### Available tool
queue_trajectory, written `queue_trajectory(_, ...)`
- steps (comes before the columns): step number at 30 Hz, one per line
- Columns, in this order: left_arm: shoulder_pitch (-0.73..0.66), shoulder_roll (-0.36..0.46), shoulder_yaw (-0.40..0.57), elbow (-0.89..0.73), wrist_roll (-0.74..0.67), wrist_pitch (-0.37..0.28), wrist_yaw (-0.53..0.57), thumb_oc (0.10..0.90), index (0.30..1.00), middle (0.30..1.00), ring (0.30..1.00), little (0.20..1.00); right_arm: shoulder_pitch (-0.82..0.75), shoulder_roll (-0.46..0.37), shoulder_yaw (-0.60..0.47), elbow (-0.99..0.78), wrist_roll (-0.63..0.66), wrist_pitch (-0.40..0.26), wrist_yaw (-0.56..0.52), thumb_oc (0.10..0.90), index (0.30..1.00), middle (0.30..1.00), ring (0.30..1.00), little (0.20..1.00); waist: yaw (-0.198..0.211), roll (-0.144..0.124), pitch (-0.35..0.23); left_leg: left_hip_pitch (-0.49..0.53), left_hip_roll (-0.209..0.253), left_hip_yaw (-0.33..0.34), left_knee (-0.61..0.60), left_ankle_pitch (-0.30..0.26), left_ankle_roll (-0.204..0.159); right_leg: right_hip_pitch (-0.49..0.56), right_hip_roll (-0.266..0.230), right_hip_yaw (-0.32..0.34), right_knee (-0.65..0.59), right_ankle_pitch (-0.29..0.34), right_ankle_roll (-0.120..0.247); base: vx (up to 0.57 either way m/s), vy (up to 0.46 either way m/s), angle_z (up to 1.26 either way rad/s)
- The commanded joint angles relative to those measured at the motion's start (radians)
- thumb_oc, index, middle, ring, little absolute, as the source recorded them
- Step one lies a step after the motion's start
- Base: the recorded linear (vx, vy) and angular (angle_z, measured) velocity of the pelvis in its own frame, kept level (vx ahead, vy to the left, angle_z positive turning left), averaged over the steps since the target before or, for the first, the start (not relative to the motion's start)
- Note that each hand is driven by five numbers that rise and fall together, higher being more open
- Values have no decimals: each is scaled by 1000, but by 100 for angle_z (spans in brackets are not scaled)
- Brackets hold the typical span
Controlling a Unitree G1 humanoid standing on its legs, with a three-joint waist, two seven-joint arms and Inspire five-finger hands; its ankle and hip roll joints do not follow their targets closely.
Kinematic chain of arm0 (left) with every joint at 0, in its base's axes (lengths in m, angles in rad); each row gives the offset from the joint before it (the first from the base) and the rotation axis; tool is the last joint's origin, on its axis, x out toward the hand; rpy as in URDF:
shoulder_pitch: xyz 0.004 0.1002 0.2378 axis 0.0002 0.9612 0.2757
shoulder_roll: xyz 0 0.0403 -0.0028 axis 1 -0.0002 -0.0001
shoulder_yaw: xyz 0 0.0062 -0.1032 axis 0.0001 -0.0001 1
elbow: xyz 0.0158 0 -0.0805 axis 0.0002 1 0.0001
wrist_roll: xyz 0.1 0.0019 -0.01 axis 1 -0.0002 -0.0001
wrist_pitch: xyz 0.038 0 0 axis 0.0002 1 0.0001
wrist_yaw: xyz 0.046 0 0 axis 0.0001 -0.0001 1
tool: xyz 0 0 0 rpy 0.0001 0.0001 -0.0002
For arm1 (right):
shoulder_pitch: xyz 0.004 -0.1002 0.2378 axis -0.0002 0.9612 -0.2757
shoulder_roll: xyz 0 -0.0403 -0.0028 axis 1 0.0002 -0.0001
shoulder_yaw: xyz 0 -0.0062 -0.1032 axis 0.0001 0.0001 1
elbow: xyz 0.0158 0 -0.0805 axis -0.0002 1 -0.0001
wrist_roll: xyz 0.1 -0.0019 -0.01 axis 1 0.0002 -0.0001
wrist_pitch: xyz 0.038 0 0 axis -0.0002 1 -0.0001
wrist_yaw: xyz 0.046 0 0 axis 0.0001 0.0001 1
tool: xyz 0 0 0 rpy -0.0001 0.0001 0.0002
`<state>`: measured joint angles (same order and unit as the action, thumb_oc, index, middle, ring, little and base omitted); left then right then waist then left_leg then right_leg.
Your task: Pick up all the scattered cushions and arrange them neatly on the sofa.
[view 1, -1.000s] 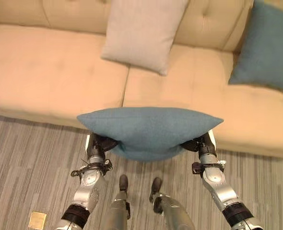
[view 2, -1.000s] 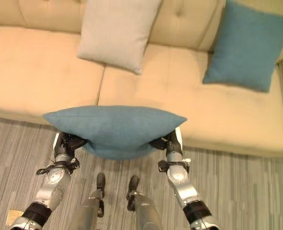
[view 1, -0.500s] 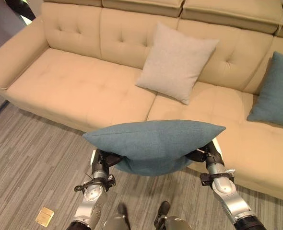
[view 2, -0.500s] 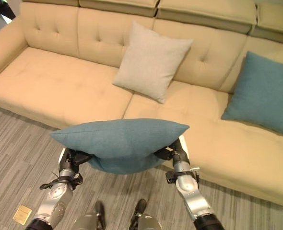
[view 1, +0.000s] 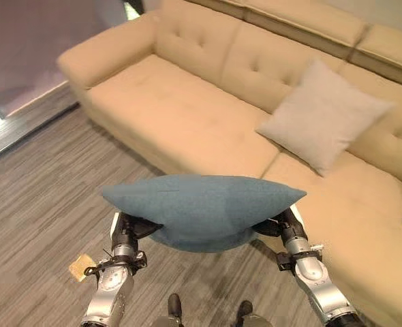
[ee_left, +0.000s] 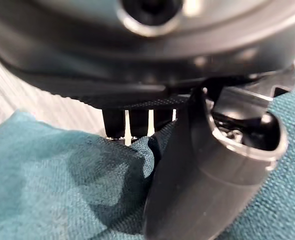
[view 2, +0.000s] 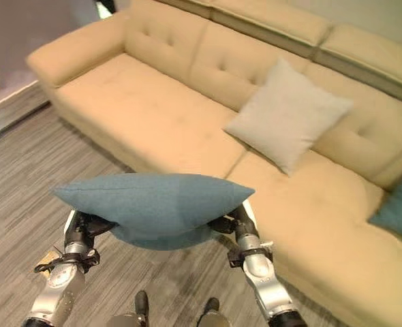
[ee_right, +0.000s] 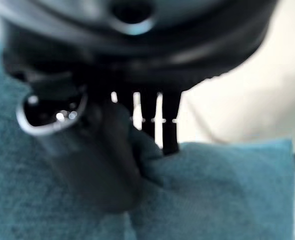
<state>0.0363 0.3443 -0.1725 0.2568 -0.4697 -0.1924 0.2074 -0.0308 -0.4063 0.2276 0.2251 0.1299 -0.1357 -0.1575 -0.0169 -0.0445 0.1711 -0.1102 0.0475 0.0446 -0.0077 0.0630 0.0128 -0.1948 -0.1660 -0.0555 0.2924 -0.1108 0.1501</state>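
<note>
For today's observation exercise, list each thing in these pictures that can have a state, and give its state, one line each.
Blue cushion: held up off the floor, in front of the sofa.
Left hand: fingers pinching the blue cushion's edge.
Right hand: fingers pinching the blue cushion's other edge.
Beige cushion: propped against the sofa's backrest.
Sofa: left seat bare.
Second blue cushion: on the sofa's right, mostly cut off.

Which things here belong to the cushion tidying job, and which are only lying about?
Belong to the job:
- teal cushion, held off the floor between the left hand and the right hand
- sofa
- beige cushion, leaning on the sofa back
- second teal cushion, at the sofa's right end

Just lying about:
- small yellowish card on the floor
</note>
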Motion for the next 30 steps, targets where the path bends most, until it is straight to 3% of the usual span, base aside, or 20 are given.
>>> queue_trajectory(1, -67, -14, -73, -184, 29, -101, -74, 400, 300, 300, 300, 300, -107, 28, -29, -134, -15, -134, 0, 400, 300, 300, 300, 300, -33, -37, -64, 18, -85, -21, 28, -123, -6, -54, 164, 64, -167, 115, -26, 154, -35, 142)
queue_trajectory(3, -86, -6, -83, -176, 28, -97, -74, 400, 300, 300, 300, 300, -99, 27, -35, -139, -8, -133, 2, 400, 300, 300, 300, 300, -31, -42, -61, 17, -100, -64, 20, -112, -9, -61, 163, 60, -177, 126, -26, 92, -59, 143)
queue_trajectory(9, -94, -20, -84, -180, 19, -93, -75, 400, 300, 300, 300, 300, -91, 19, -53, -144, -12, -137, -5, 400, 300, 300, 300, 300, -39, -44, -77, 23, -112, -96, 11, -112, -37, -3, 147, 21, -230, 130, -45, 89, -68, 73)
queue_trajectory(11, -89, -29, -86, -183, 15, -92, -83, 400, 300, 300, 300, 300, -84, 6, -60, -151, -15, -134, -4, 400, 300, 300, 300, 300, -48, -48, -82, 19, -110, -81, 54, -137, -47, 18, 139, 9, -245, 131, -50, 167, -84, 38)
queue_trajectory(12, -84, -35, -82, -188, 10, -90, -89, 400, 300, 300, 300, 300, -79, -4, -63, -158, -8, -132, 3, 400, 300, 300, 300, 300, -59, -56, -78, -8, -100, -48, 148, -161, -64, 48, 130, -9, -258, 127, -58, 164, -129, 66)
queue_trajectory(13, -86, -36, -83, -191, 5, -89, -90, 400, 300, 300, 300, 300, -76, -6, -70, -157, 14, -133, 4, 400, 300, 300, 300, 300, -64, -70, -62, -83, -72, 8, 284, -150, -83, 74, 115, -32, -268, 123, -67, 110, -109, 65)
queue_trajectory(15, -85, -33, -85, -192, 3, -86, -91, 400, 300, 300, 300, 300, -70, -4, -75, -155, 23, -128, 1, 400, 300, 300, 300, 300, -67, -72, -59, -114, -50, 38, 325, -152, -83, 86, 110, -47, -273, 116, -72, 75, -55, 47)
queue_trajectory(16, -83, -30, -88, -187, 4, -76, -100, 400, 300, 300, 300, 300, -57, 1, -80, -152, 29, -123, 4, 400, 300, 300, 300, 300, -67, -79, -63, -143, -19, 86, 306, -152, -69, 110, 105, -68, -286, 104, -72, 170, -43, 78)
queue_trajectory(18, -75, -26, -88, -187, 8, -70, -106, 400, 300, 300, 300, 300, -51, 3, -85, -154, 29, -119, 5, 400, 300, 300, 300, 300, -66, -81, -71, -156, -13, 101, 273, -138, -64, 121, 106, -74, -297, 99, -70, 187, -3, 77)
queue_trajectory(19, -58, -17, -82, -192, 23, -58, -107, 400, 300, 300, 300, 300, -42, 10, -87, -161, 31, -119, 8, 400, 300, 300, 300, 300, -57, -75, -79, -180, -8, 109, 196, -82, -64, 138, 121, -70, -305, 86, -68, 168, 22, 44)
queue_trajectory(20, -57, -17, -82, -192, 23, -58, -107, 400, 300, 300, 300, 300, -41, 10, -87, -161, 31, -119, 8, 400, 300, 300, 300, 300, -57, -77, -80, -175, -10, 110, 187, -78, -64, 138, 119, -69, -306, 86, -68, 255, 49, 38)
queue_trajectory(22, -44, -11, -71, -213, 30, -53, -102, 400, 300, 300, 300, 300, -43, 27, -85, -167, 38, -120, -2, 400, 300, 300, 300, 300, -30, -79, -77, -246, -4, 101, 113, -2, -82, 177, 139, -44, -313, 54, -72, 350, 123, 19)
queue_trajectory(23, -34, -13, -72, -212, 29, -55, -106, 400, 300, 300, 300, 300, -41, 35, -80, -166, 29, -120, -1, 400, 300, 300, 300, 300, -25, -72, -92, -208, 3, 96, 64, 10, -75, 198, 148, -35, -308, 39, -67, 363, 152, -8)
queue_trajectory(27, -17, -2, -70, -220, 33, -50, -101, 400, 300, 300, 300, 300, -52, 52, -59, -158, 29, -118, 4, 400, 300, 300, 300, 300, -16, -82, -107, -178, -12, 85, 62, 5, -59, 203, 133, -9, -255, 13, -62, 289, 184, -35)
queue_trajectory(28, -29, 7, -65, -214, 26, -49, -90, 400, 300, 300, 300, 300, -69, 69, -40, -145, 30, -116, 9, 400, 300, 300, 300, 300, -7, -94, -101, -146, -19, 102, 62, -17, -43, 185, 114, -4, -167, 7, -39, 128, 123, -44)
queue_trajectory(30, -37, 12, -65, -210, 24, -48, -86, 400, 300, 300, 300, 300, -81, 73, -34, -144, 28, -114, 9, 400, 300, 300, 300, 300, -3, -94, -100, -132, -16, 110, 60, -24, -36, 157, 105, -3, -108, 27, -25, 125, 136, -17)
